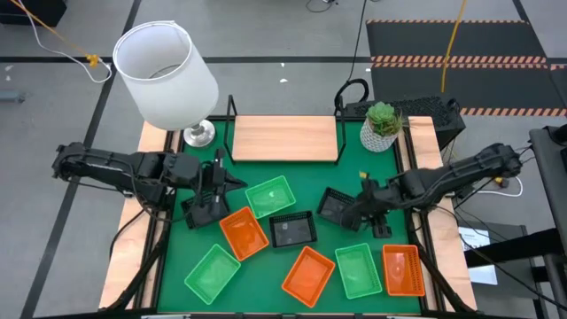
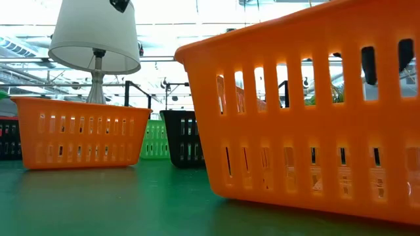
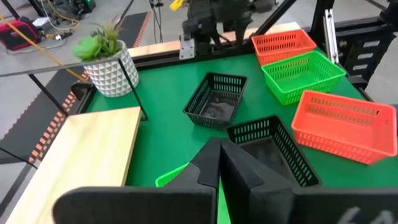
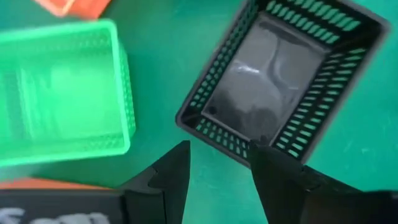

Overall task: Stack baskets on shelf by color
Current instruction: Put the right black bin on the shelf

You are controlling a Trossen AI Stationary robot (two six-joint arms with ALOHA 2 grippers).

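Observation:
Several baskets lie scattered on the green mat: green ones, orange ones and black ones. The light-wood shelf stands at the far side with nothing on it. My right gripper is open and points down over the near wall of a black basket, a finger on either side of that wall, apart from it. My left gripper is shut and hovers left of the far green basket, holding nothing.
A white lamp stands at the far left of the table. A potted plant stands at the far right beside the shelf. In the low view an orange basket fills the foreground. Bare mat lies in front of the shelf.

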